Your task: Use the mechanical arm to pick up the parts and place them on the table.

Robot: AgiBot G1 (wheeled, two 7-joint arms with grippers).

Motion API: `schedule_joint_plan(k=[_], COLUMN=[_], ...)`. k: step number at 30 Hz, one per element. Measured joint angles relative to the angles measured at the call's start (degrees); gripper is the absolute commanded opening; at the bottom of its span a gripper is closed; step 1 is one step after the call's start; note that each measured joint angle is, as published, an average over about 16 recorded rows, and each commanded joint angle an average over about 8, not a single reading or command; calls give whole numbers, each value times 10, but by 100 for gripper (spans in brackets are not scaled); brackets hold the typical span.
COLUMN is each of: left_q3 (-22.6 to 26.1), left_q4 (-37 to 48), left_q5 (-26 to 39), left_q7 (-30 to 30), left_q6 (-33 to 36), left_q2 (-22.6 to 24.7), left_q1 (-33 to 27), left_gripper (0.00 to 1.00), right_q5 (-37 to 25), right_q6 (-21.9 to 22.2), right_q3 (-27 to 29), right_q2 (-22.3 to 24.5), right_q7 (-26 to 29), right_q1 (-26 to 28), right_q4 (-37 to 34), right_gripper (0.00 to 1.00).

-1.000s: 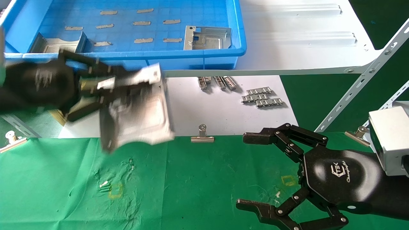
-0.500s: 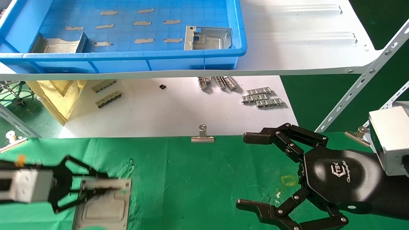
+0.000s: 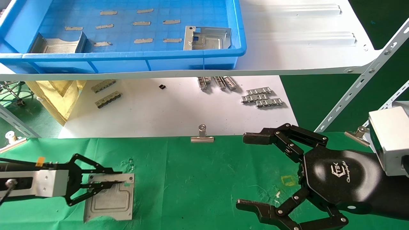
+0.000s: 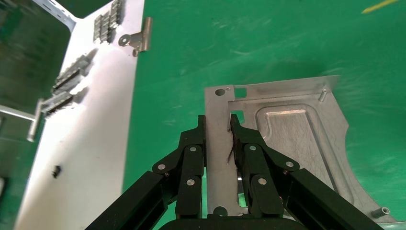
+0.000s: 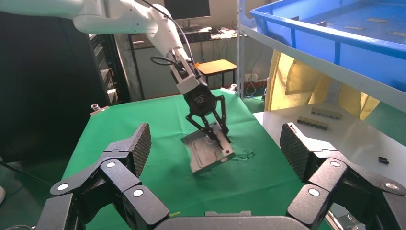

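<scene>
The left gripper (image 3: 105,182) is positioned low over the near left area of the green surface (image 3: 204,179), and its black fingers (image 4: 191,158) are clenched on the raised rim of one silver part (image 3: 110,201). From the right wrist view, this part is seen tilted, with its lower edge touching the cloth and its gripped edge lifted. Two further parts are located in the blue tray (image 3: 191,59) on the white shelf: one (image 3: 206,38) near the tray's right wall and one (image 3: 59,43) near its left. The right gripper (image 3: 255,171) is held over the near right of the surface with its fingers spread wide, and nothing is held in it.
</scene>
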Motion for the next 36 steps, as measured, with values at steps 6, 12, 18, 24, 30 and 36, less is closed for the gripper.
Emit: schedule_joint_plan(k=[6,12,18,24,30,36], left_q3=[3,2,-6,-22,-36,-42], left_q4=[42,66,58,36,21,19], left_q5=[1,-13,-63,-145,-214,-239], left_q7=[27,17,-52,-162,-247,-274], left_q6=[2,10,18,21,19,18], left_q2=[18,24,13,-6,-20,-23], left_q1=[-12,-19,-8,27,63,77], left_gripper=[100,100,100,100,100,100], right_q5=[0,0,0,0,0,0], right_q6=[0,0,0,0,0,0], right_q3=[0,0,0,0,0,0], right_q2=[0,0,0,0,0,0], right_q7=[0,0,0,0,0,0], right_q1=[0,0,0,0,0,0], right_q4=[0,0,0,0,0,0], right_gripper=[100,100,100,100,100,100])
